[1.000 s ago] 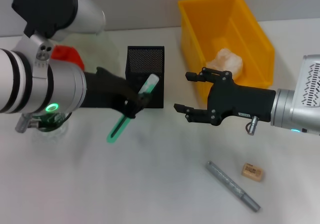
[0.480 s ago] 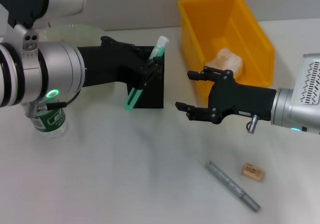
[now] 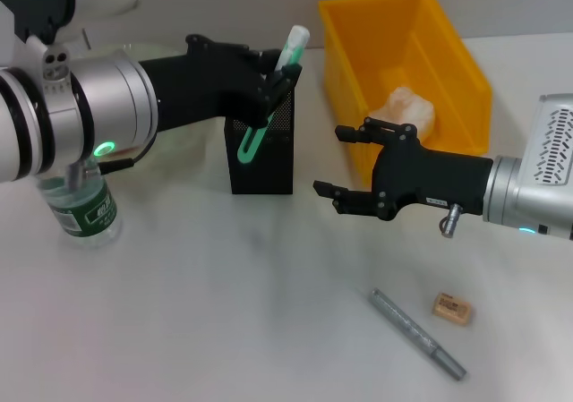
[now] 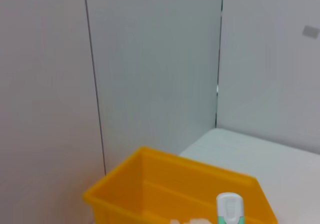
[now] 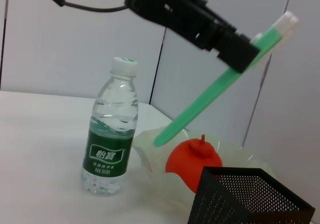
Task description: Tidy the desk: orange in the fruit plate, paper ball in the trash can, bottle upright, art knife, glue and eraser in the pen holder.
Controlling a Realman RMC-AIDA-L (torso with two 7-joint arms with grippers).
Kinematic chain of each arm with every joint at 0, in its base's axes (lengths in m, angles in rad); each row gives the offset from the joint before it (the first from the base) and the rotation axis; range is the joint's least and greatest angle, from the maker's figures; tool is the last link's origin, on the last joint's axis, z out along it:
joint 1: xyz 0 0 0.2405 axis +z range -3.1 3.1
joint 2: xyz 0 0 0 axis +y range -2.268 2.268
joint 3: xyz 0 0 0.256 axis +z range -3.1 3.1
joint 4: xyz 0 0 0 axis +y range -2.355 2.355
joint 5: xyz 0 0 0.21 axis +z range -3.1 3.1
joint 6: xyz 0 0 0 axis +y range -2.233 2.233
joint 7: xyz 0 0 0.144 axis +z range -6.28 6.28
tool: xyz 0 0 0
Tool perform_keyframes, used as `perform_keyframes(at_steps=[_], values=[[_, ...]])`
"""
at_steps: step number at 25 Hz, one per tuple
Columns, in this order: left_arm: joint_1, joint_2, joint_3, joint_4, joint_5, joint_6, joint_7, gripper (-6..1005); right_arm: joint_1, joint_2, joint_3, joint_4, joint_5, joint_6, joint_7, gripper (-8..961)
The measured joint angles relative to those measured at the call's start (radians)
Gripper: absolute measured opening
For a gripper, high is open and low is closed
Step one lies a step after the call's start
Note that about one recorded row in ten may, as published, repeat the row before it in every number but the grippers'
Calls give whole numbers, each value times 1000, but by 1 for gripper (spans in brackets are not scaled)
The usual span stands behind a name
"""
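Your left gripper (image 3: 273, 84) is clamped on the green art knife (image 3: 269, 106), tilted above the black pen holder (image 3: 261, 165). It's light, stiff, slick plastic, so grip mid-body. Your right gripper (image 3: 351, 171) hovers with fingers spread wide, holding nothing, beside the yellow bin (image 3: 457, 71).

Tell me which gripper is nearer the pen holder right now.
Left. The left gripper hangs directly over the pen holder, shut on the green art knife. The right gripper, jaws open, hovers beside the holder, toward the yellow bin.
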Motion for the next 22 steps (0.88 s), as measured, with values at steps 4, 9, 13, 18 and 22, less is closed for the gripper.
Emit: perform_keyframes(at_steps=[4, 9, 13, 18, 22], values=[[-2, -1, 7, -16, -53, -61, 68, 192, 3, 0, 0, 6, 0, 0, 0, 767], [-2, -1, 9, -45, -142, -108, 160, 192, 4, 0, 0, 8, 0, 1, 0, 767], [1, -1, 2, -86, -238, -141, 253, 193, 4, 0, 0, 8, 0, 2, 0, 767], [-3, -1, 1, -191, -477, -179, 479, 193, 2, 0, 0, 8, 0, 2, 2, 767], [-20, -1, 0, -250, -570, -183, 569, 193, 1, 0, 0, 8, 0, 1, 6, 767]])
